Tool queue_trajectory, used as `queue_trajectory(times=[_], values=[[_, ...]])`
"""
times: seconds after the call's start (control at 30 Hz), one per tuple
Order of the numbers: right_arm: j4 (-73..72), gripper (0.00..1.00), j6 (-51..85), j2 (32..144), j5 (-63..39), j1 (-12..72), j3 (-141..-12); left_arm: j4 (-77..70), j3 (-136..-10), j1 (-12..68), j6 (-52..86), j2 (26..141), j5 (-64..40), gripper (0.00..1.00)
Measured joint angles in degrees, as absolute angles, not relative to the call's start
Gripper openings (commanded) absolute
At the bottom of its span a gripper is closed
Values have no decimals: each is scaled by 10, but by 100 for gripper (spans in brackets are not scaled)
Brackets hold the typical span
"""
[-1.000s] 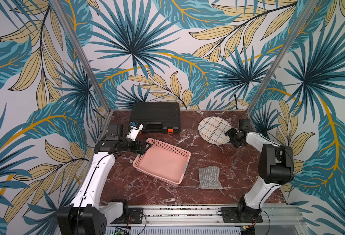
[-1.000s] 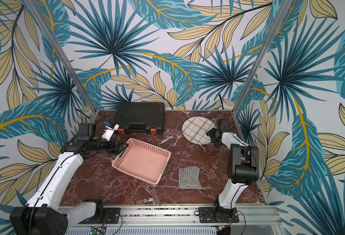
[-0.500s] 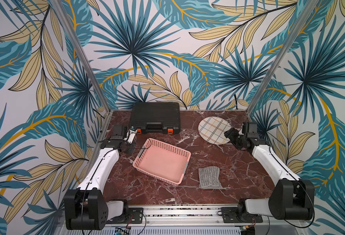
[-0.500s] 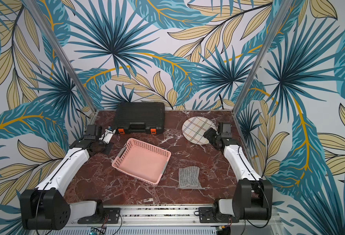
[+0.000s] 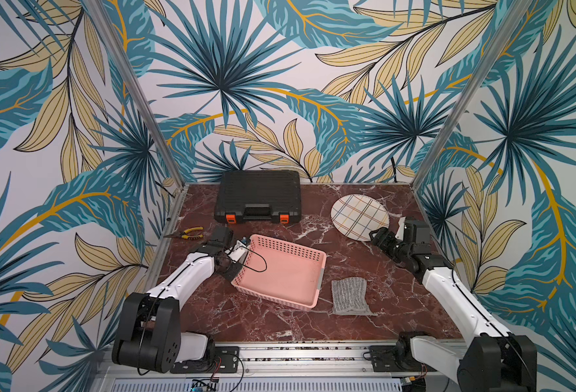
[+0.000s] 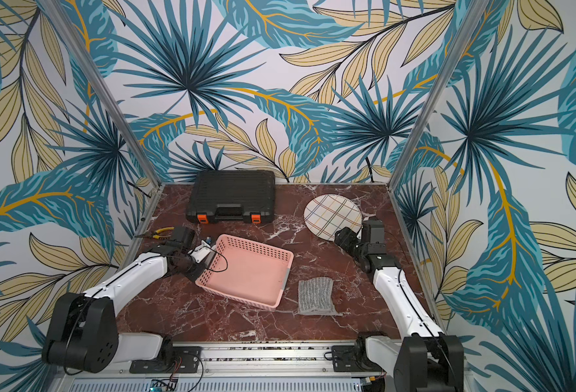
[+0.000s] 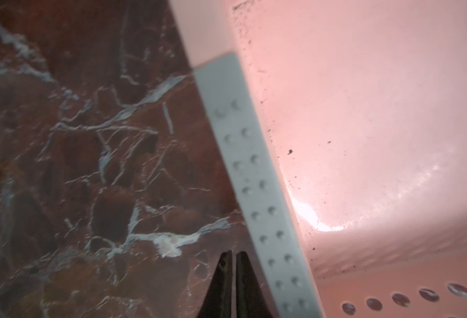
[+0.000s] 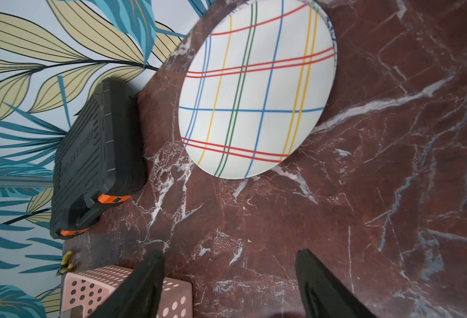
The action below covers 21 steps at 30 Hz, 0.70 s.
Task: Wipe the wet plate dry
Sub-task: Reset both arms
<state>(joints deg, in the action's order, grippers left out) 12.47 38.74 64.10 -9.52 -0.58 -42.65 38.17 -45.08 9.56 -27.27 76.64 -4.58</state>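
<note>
The right gripper (image 8: 231, 253) stands open, empty, just before the plate (image 8: 257, 90) in the worktop's far right corner — a low approach may shove it. The left gripper (image 7: 234, 256) is clenched on nothing beside the basket (image 5: 293, 247); the cloth (image 5: 349, 295) lies near the front edge, untouched.
</note>
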Motion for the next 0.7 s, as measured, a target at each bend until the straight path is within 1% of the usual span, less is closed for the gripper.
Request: queue_trajectory(times=[0.1,0.27,0.3,0.33,0.37,0.4,0.43,0.47,0.5,0.53,0.7], values=[[120,80,376,632,-97,-6,-428,395,-451,112,-287,747,-95,12],[122,81,361,637,-94,-6,-437,419,-454,127,-300,742,-165,20],[123,81,359,637,-90,-6,-438,420,-455,128,-299,742,-171,28],[124,81,357,637,-85,-6,-438,419,-458,129,-295,741,-172,40],[124,81,353,637,-77,-6,-438,413,-459,130,-290,740,-168,45],[121,81,349,637,-67,-6,-437,403,-460,130,-283,736,-160,53],[114,83,345,635,-55,-5,-434,391,-460,130,-275,729,-150,70],[102,88,340,630,-40,-4,-427,376,-460,129,-270,720,-139,95],[89,97,332,624,-26,-4,-416,360,-460,128,-262,709,-130,99],[75,99,323,614,-8,-2,-402,338,-460,125,-252,696,-120,100],[12,100,277,590,70,2,-344,171,-427,96,-193,651,-102,100]])
